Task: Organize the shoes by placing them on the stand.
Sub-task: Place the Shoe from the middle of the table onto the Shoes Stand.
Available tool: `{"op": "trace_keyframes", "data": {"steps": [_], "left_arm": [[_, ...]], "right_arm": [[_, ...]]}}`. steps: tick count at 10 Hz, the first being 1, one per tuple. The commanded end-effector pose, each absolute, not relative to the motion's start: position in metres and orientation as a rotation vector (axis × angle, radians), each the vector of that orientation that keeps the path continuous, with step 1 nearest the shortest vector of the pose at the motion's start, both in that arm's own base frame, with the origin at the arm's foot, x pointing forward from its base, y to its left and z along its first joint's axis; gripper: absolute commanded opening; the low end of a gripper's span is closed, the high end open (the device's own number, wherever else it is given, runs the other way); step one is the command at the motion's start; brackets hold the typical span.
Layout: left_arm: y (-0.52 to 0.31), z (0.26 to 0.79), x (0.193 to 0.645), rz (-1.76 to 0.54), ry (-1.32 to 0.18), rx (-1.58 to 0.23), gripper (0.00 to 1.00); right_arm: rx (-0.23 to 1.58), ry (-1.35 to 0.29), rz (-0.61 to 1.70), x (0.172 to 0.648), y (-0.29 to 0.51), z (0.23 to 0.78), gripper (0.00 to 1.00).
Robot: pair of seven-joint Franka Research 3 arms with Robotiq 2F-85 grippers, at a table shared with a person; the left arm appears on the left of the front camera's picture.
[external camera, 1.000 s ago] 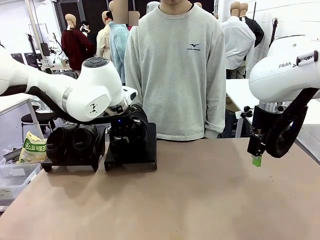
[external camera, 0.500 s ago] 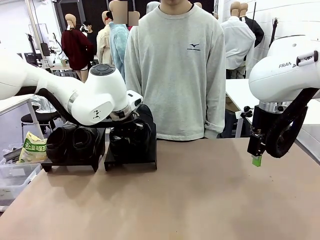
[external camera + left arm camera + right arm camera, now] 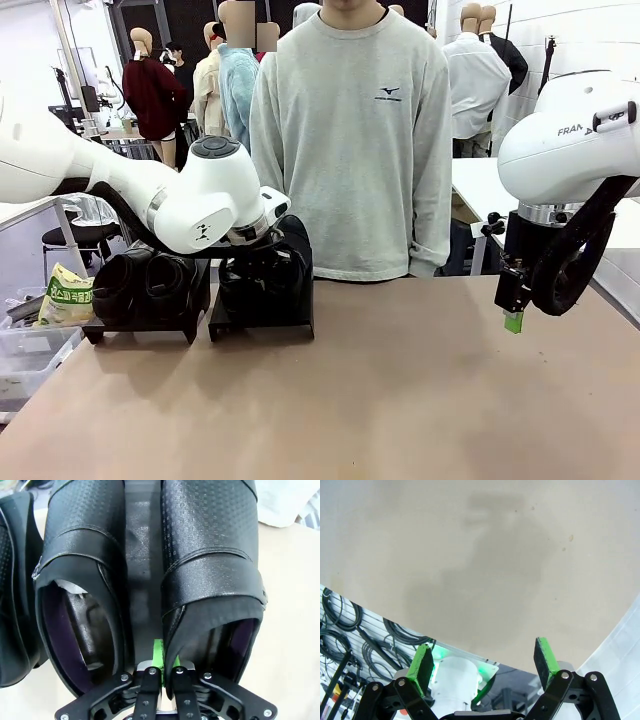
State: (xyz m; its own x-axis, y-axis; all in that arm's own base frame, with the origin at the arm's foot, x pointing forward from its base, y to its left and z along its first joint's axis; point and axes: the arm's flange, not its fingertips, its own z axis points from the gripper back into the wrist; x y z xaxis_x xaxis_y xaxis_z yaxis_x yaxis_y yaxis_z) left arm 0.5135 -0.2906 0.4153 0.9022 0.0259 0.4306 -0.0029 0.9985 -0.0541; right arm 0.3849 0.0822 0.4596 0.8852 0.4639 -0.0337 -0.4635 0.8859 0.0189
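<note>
Starting at the left of the front view, a yellow-green snack bag point(image 3: 64, 297) is lying beside a black stand point(image 3: 150, 322) that is carrying a pair of black shoes point(image 3: 145, 283), their round openings facing the camera. Just right of it, touching or nearly touching, a second black stand point(image 3: 262, 320) is holding two more shoes, partly hidden by the left arm point(image 3: 190, 195) reaching across from the left. In the left wrist view these are lying side by side on the stand's dark plate point(image 3: 142, 560), long axes parallel and running away from the camera, toes pointing to the far edge and heel openings facing the wrist. The left-hand shoe point(image 3: 82, 575) is resting free, its purple lining showing. The left gripper point(image 3: 161, 672) is standing with its jaws pinched narrow on the inner heel-side wall of the right-hand shoe point(image 3: 210, 565), one green pad point(image 3: 158, 652) showing in the gap between the two shoes. A further shoe point(image 3: 12, 580) is lying at the left margin of that view. A person in a grey sweatshirt point(image 3: 350, 140) is standing behind the brown table point(image 3: 380, 400). At the far right, the right gripper point(image 3: 514, 305) is hanging above the table, well apart from the stands; in the right wrist view its green pads point(image 3: 422, 667) are standing wide apart, holding nothing, over bare tabletop.
</note>
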Motion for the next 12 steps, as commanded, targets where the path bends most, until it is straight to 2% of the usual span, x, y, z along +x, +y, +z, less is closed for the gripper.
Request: {"op": "trace_keyframes", "data": {"steps": [1,2,6,7,12], "left_arm": [[-0.297,0.419,0.518,0.042,-0.463,-0.040,0.00],[-0.297,0.419,0.519,0.043,-0.457,-0.034,0.07],[-0.296,0.417,0.523,0.045,-0.469,-0.019,0.87],[-0.295,0.421,0.522,0.052,-0.483,-0.020,1.00],[-0.294,0.443,0.508,0.068,-0.536,-0.041,1.00]], "right_arm": [[0.008,0.046,0.476,0.384,0.083,0.461,1.00],[0.008,0.046,0.476,0.384,0.083,0.461,1.00],[0.008,0.046,0.476,0.384,0.083,0.461,1.00],[0.008,0.046,0.476,0.384,0.083,0.461,1.00],[0.008,0.046,0.476,0.384,0.083,0.461,1.00]]}}
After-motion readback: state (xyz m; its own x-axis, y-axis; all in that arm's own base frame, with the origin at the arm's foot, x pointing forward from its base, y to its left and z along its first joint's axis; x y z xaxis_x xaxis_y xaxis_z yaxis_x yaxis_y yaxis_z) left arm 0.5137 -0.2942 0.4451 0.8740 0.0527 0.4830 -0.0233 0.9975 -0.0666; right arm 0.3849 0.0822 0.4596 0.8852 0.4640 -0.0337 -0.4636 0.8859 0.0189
